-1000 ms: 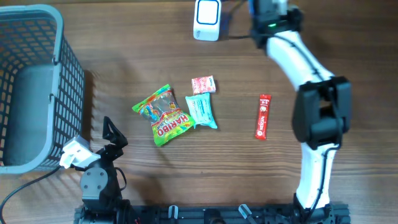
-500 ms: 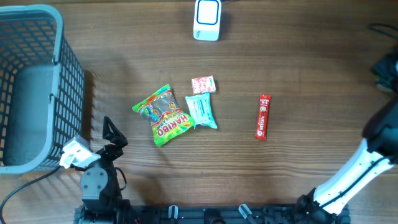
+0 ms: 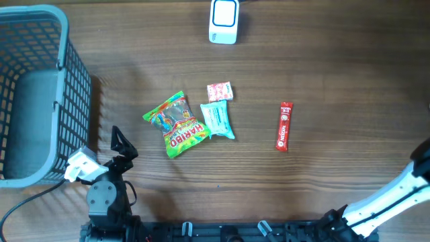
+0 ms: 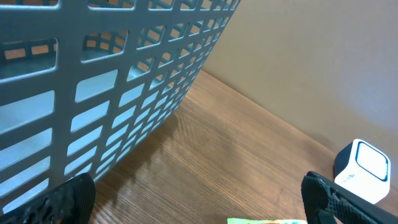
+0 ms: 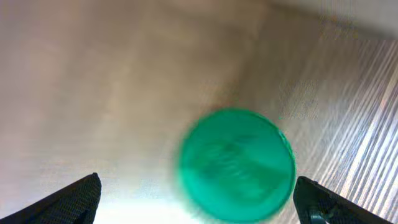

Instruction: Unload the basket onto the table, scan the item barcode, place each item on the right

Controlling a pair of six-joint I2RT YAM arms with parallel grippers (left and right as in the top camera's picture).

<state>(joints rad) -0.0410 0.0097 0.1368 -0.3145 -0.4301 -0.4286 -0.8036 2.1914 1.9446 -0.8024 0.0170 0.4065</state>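
The scanner (image 3: 223,21) stands at the middle of the surface's (image 3: 336,67) far edge. Four items lie mid-surface, none held. They are a Haribo bag (image 3: 176,126), a teal packet (image 3: 218,119) touching its right side, a small candy (image 3: 220,91) just beyond the packet, and a red stick (image 3: 284,126) apart to the right. The basket (image 3: 74,67) fills the far left corner. The left jaws, near the front edge beside the basket, stand wide and empty. The right jaws, out past the right edge, are spread wide too. Their view is blurred, showing only a green disc (image 5: 236,165).
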